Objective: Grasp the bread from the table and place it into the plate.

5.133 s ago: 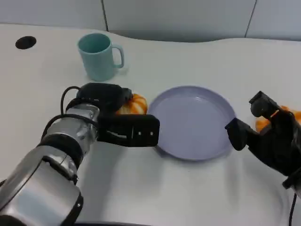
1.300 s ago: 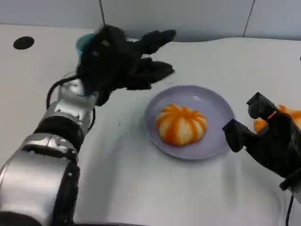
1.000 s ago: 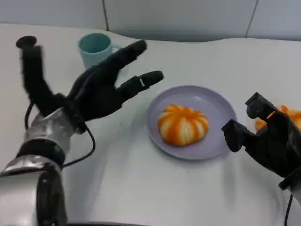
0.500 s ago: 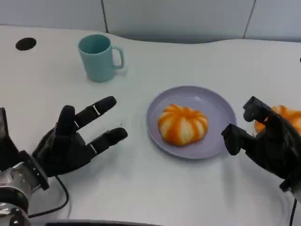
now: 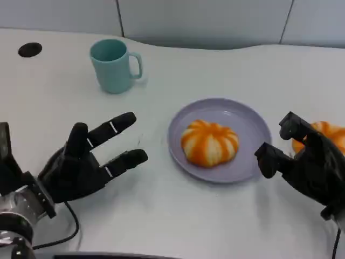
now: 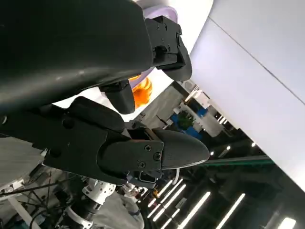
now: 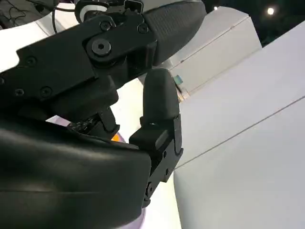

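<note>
White table [image 5: 226, 70] holds 1 plate [image 5: 253, 127], 2 breads [image 5: 208, 142], 1 mug [image 5: 112, 65].

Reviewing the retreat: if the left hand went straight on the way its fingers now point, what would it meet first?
Probably the plate holding the bread. The left hand, open, points its fingers up-right across bare table; the line might pass just behind the rim, since depth is unclear.

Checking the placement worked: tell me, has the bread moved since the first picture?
Yes. The bread moved from the table beside the mug onto the plate.
</note>
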`<action>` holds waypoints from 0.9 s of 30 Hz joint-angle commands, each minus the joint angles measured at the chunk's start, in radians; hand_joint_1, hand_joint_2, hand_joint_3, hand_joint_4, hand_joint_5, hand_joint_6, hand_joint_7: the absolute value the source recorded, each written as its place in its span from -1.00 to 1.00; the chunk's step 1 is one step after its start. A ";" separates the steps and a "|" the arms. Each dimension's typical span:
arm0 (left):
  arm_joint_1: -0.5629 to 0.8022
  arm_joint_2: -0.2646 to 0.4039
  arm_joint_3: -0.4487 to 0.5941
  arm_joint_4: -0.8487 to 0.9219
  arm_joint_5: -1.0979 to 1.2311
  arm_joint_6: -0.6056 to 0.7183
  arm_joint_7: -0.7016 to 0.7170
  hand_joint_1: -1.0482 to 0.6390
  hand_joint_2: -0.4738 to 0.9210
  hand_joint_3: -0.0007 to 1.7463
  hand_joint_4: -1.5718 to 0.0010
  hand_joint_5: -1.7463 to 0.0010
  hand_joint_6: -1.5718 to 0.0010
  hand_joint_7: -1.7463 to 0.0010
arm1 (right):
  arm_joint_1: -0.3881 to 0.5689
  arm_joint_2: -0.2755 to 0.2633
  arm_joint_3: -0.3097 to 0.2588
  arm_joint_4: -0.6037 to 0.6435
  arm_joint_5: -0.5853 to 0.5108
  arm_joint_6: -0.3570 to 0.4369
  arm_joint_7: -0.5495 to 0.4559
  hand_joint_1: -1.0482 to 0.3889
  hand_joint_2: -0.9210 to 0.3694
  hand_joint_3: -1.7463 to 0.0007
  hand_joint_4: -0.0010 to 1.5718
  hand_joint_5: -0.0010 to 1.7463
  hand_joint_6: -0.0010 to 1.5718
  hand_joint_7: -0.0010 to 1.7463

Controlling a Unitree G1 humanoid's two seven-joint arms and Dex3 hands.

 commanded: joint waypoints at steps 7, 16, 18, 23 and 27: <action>0.023 0.009 -0.011 -0.001 0.032 -0.033 -0.022 -0.74 1.00 -0.56 0.81 -0.49 0.61 0.01 | 0.060 -0.001 0.000 -0.039 0.001 -0.018 0.000 -0.07 -0.92 0.99 0.11 1.00 -0.20 1.00; 0.033 0.020 -0.023 -0.023 0.024 -0.012 -0.047 -0.72 1.00 -0.56 0.76 -0.47 0.62 -0.01 | 0.111 0.002 0.013 -0.121 0.027 0.030 0.004 -0.05 -0.93 0.99 0.08 1.00 -0.22 1.00; 0.026 0.025 -0.023 -0.023 0.025 -0.008 -0.051 -0.72 1.00 -0.56 0.76 -0.47 0.63 -0.04 | 0.107 0.001 0.016 -0.126 0.025 0.027 0.003 -0.04 -0.94 0.99 0.07 1.00 -0.24 1.00; 0.013 0.023 -0.019 -0.012 0.025 -0.030 -0.054 -0.72 1.00 -0.55 0.77 -0.48 0.64 -0.06 | 0.077 0.001 0.012 -0.091 0.018 0.010 0.004 -0.06 -0.92 1.00 0.06 1.00 -0.24 1.00; -0.010 0.018 -0.018 0.008 0.035 -0.040 0.005 -0.72 1.00 -0.56 0.77 -0.48 0.64 -0.06 | 0.010 -0.008 -0.003 0.018 0.006 -0.027 0.015 -0.05 -0.93 0.99 0.06 1.00 -0.25 1.00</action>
